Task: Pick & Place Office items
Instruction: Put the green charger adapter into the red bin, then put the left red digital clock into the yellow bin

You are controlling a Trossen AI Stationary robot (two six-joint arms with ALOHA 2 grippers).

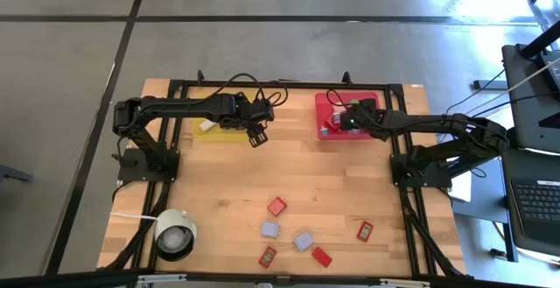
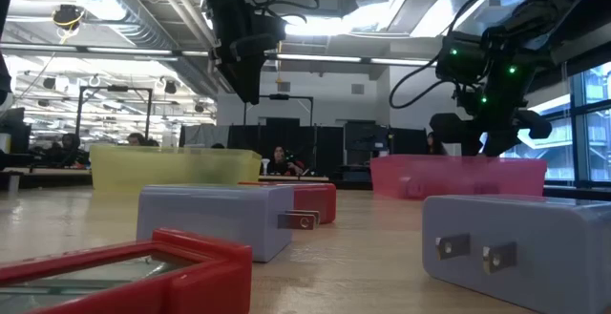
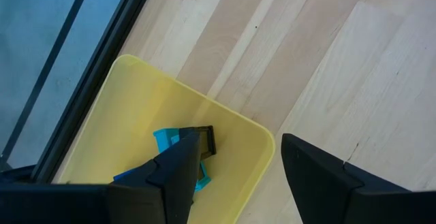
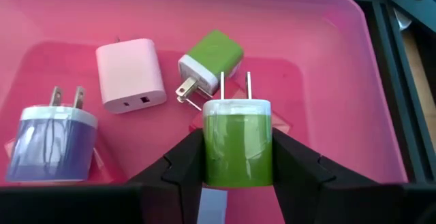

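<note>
A: Green plastic plug charger with two metal prongs [image 4: 237, 142] is clamped between the fingers of the right gripper [image 4: 237, 173], hanging just above the floor of the flat red square tray [image 1: 325, 105]. Inside that tray lie a pink plug block [image 4: 131, 73], a second green one [image 4: 210, 59] and a lilac one [image 4: 51, 144]

B: And the left gripper [image 1: 257, 123]?

A: Fingers spread, holding nothing, at the edge of the flat yellow square tray [image 3: 133, 105], where a teal clip [image 3: 178, 154] sits. Near the table's front edge, well apart from the red tray, six red and lilac blocks [image 1: 297, 241] wait, with a white cylinder [image 1: 174, 234] off to the side

B: What might spoil it?

A: Let go from height and the charger could bounce onto the others or tip on its prongs. Opening while drifting toward the tray wall might drop it outside
</note>
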